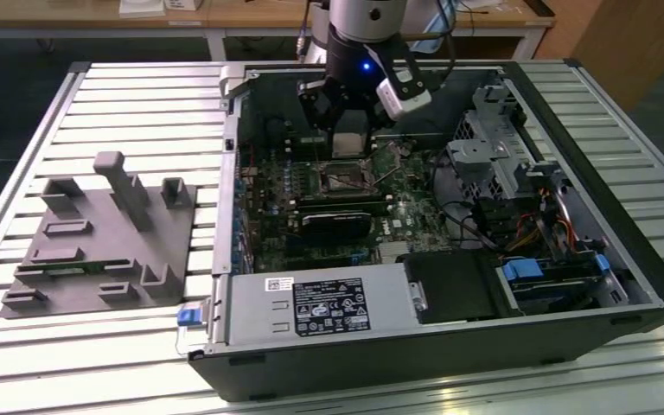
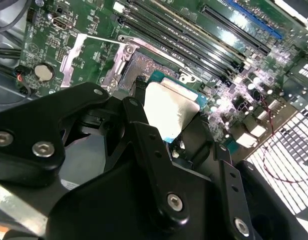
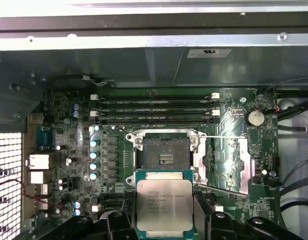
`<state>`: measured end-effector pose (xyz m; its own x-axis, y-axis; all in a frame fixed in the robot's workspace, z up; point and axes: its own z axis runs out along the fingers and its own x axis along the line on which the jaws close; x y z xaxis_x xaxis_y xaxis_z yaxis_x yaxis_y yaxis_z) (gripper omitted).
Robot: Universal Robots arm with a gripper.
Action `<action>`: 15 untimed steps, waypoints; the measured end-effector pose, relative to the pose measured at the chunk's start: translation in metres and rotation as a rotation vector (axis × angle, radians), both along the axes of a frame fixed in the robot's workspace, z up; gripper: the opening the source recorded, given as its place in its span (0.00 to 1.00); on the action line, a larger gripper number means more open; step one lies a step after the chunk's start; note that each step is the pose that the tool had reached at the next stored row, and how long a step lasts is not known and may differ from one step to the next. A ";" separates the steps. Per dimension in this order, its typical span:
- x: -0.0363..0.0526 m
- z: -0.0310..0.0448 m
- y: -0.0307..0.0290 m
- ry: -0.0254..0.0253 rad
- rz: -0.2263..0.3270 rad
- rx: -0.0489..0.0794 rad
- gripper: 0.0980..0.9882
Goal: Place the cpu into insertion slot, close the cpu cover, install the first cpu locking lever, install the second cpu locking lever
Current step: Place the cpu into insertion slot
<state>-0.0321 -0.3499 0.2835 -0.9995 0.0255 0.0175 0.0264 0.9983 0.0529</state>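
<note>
On the slatted aluminium table point(image 1: 136, 86), at the exterior view's left, a grey moulded fixture point(image 1: 90, 251) with upright posts is seen. Beside it lies the open computer case point(image 1: 609, 216). Its power supply point(image 1: 252, 303), at the case's near edge, bears a white barcode sticker and a black label; their print cannot be made out.

Over the green motherboard point(image 3: 73, 145) the gripper point(image 3: 165, 222) is clenched on the cpu point(image 3: 165, 207), which is grasped by two opposite edges between black fingers point(image 3: 206, 220). The cpu is held just beside the insertion slot point(image 3: 165, 155), on the side away from the four memory slots point(image 3: 154, 110). Being slightly oblong, it shows a long axis, up and down the first wrist view. Its silvery lid, rimmed by green substrate, carries faint etched lines and appears roughly level with the board, though this is not certain.

The insertion slot lies uncovered, a dark contact field within a silver frame. The cpu cover point(image 3: 226, 165), a silver plate, stands open beside it, towards the coin cell point(image 3: 255, 117).
</note>
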 end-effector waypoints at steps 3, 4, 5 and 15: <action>0.0000 -0.0053 0.0021 0.0000 0.000 -0.001 0.50; 0.0000 -0.0070 0.0029 0.0000 0.000 -0.002 0.50; 0.0000 -0.0086 0.0037 0.0000 0.000 -0.002 0.50; 0.0002 -0.0244 0.0094 0.0000 0.000 -0.011 0.50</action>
<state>-0.0320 -0.3404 0.2592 -0.9995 0.0256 0.0172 0.0263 0.9988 0.0422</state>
